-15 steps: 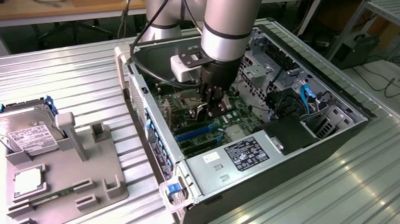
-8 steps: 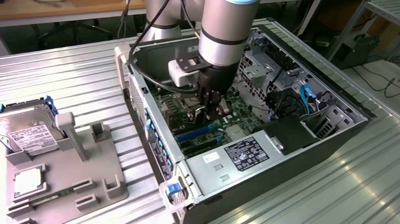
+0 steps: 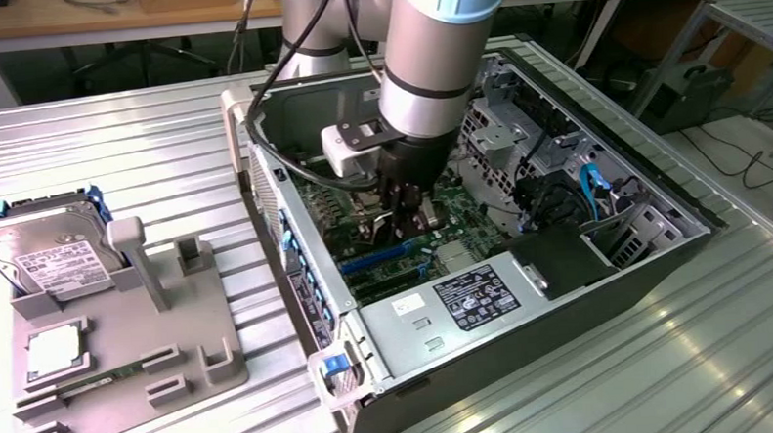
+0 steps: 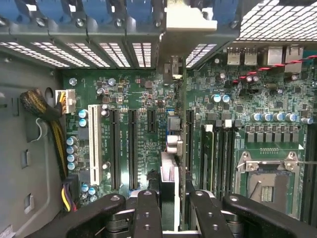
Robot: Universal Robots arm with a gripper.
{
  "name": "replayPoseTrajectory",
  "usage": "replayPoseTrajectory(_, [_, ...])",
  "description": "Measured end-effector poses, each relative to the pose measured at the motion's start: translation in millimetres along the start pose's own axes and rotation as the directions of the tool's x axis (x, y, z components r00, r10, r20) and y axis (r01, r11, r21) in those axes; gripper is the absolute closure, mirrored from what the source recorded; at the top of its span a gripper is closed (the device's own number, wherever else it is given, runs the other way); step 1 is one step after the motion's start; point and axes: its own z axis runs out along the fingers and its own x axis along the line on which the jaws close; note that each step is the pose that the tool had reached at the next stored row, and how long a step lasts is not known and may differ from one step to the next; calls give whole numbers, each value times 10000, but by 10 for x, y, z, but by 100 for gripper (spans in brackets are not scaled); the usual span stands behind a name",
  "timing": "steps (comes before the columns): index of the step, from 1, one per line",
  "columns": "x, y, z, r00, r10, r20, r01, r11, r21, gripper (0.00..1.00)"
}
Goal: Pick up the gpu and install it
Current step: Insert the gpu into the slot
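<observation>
In the exterior view we see the arm [image 3: 426, 68] reaching down into the open case [image 3: 648, 215] lying on the ribbed surface [image 3: 122, 140], its end effector [image 3: 410, 215] low over the motherboard [image 3: 459, 218] near the blue slots — while the tray [image 3: 120, 385] on that view's left holds a hard drive [image 3: 52, 256] upright in its cradle and a memory stick [image 3: 100, 378] flat in its groove. In the wrist view the end effector [image 4: 172, 208] is clamped on the gpu [image 4: 171, 178], held edge-on between the fingers [image 4: 146, 213] and reaching to the rear bracket openings — we judge so its edge meets a slot [image 4: 189, 144].
</observation>
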Motion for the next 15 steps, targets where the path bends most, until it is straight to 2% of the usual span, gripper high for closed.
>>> replayPoseTrajectory(5, [0, 51, 26, 10000, 0, 2, 0, 10000, 1, 72])
replayPoseTrajectory(11, [3, 75, 149, 10000, -1, 0, 1, 10000, 0, 72])
replayPoseTrajectory(15, [4, 77, 174, 10000, 0, -3, 0, 10000, -4, 72])
